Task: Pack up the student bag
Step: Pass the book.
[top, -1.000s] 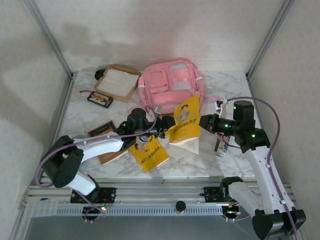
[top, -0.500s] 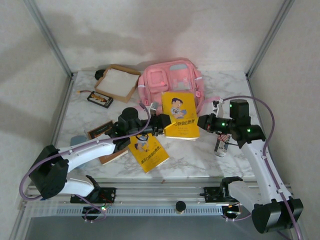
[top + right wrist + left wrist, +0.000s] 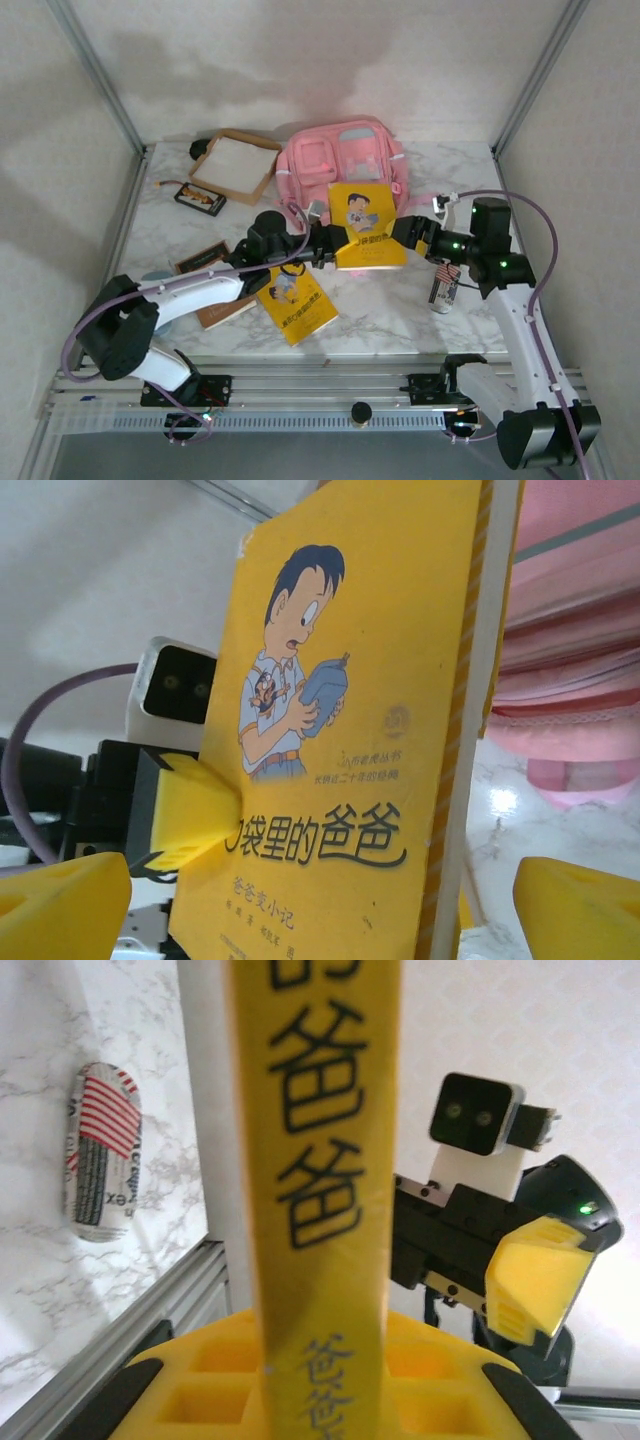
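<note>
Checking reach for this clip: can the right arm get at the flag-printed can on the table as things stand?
Probably yes: the right gripper is open and empty, and the flag-printed can lies uncovered just beside that arm, with nothing between them.

Pink student bag (image 3: 338,160) — yellow book (image 3: 366,226), white-marbled table (image 3: 400,300).

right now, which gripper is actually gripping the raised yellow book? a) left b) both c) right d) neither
a: the left gripper is shut on the yellow book at its edge, one pad pressed on the cover, while the right gripper has its jaws wide apart around it.
</note>
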